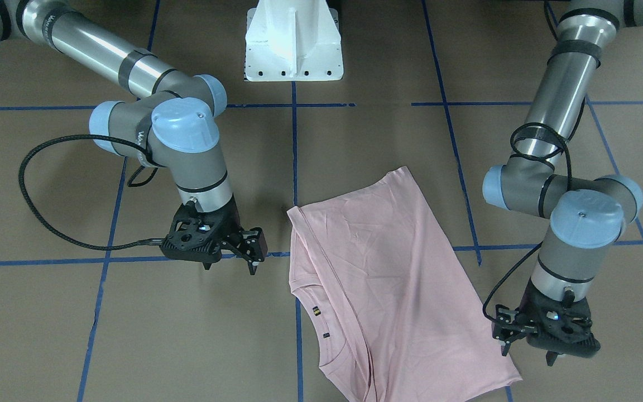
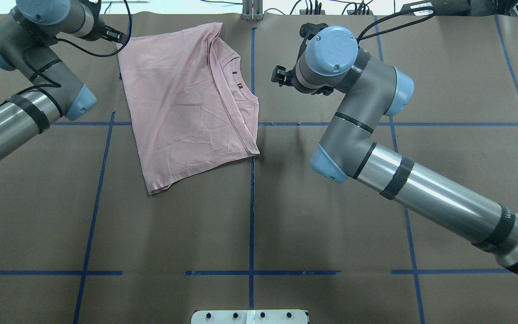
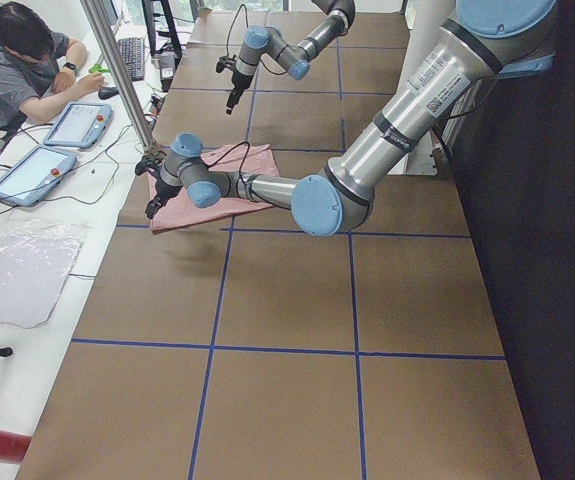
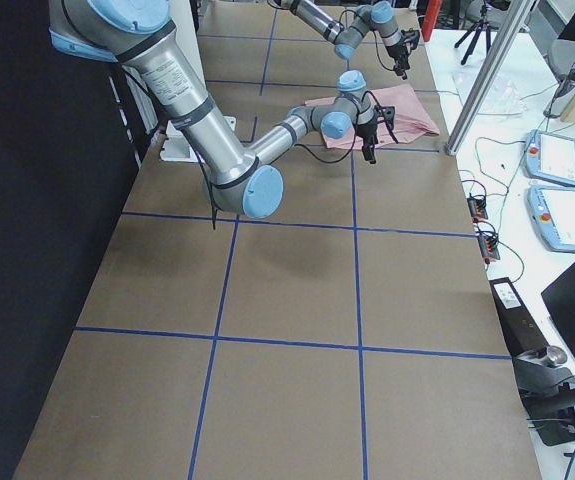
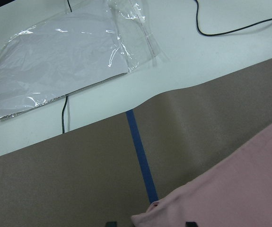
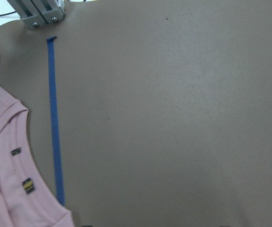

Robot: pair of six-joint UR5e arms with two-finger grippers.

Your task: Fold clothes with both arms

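Left claw: black two-finger left gripper (image 1: 525,345), fingers apart, pointing down at the shirt's edge.
Right claw: matching right gripper (image 1: 231,259), fingers apart, well clear of the cloth.
Arms: silver-grey tubular left arm (image 1: 556,100) and right arm (image 1: 92,53), elbows bent.
Shirt: pale pink cotton T-shirt (image 1: 388,279), folded and creased, at the brown papered bench's (image 1: 187,335) operators' edge.

Open table (image 2: 331,225) btwn pedestal (image 2: 250,316) & T-shirt (image 2: 187,103); L arm (image 2: 11,126), R arm (image 2: 421,189) flank it.
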